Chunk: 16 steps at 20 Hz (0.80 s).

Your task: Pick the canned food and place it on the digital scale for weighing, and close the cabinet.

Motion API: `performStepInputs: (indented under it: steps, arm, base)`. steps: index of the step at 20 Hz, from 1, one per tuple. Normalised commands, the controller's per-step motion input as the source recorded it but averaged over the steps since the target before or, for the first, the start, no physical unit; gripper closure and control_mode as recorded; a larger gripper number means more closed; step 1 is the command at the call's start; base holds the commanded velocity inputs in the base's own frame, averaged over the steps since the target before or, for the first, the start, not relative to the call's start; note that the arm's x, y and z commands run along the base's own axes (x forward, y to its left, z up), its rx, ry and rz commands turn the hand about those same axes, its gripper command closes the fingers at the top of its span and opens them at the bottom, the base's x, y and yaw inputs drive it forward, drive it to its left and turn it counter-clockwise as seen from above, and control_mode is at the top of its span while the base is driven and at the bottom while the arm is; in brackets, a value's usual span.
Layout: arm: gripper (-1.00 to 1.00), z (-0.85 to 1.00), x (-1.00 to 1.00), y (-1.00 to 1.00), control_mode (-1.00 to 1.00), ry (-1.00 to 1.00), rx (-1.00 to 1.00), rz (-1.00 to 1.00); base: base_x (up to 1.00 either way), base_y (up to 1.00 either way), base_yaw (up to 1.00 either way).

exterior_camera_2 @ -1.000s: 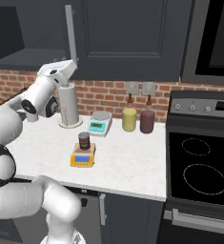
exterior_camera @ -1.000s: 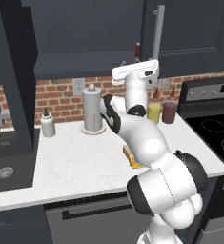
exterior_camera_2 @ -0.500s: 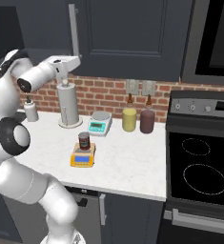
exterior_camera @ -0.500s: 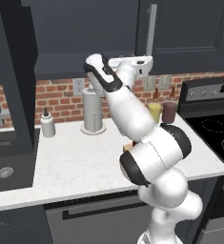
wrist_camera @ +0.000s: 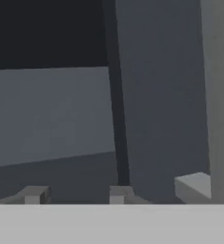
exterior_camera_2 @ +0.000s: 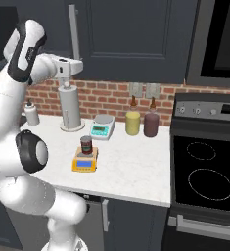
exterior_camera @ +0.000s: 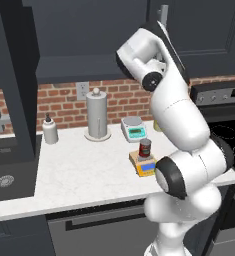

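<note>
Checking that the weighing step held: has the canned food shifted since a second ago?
No. In the right base view the canned food stands on the digital scale, in front of the white-grey scale, as before.

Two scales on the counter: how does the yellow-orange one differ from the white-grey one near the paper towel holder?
The yellow-orange digital scale carries the canned food; the white-grey scale has nothing on its platform. The digital scale has a blue display, the white-grey scale a teal one. The digital scale sits nearer the counter's front edge, the white-grey scale back by the brick wall. Both are small, flat and upright.
</note>
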Motion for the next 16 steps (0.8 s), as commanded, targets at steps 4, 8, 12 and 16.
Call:
performStepInputs:
  steps: [4, 8, 12, 16]
  arm:
    - [-1.00, -0.01, -1.00, -0.25, -1.00, -0.50, 0.20, 0.00]
    - [-1.00, 0.00, -1.00, 0.00, -1.00, -0.77, 0.02, 0.00]
    - [-1.00, 0.02, -0.35, 0.00, -1.00, -0.40, 0.01, 0.00]
    - [-1.00, 0.08, -0.07, -0.03, -1.00, -0.23, 0.03, 0.00]
  base:
    - [0.00, 0.00, 0.00]
    - [0.00, 0.00, 0.00]
    - [0.00, 0.00, 0.00]
    - [0.00, 0.00, 0.00]
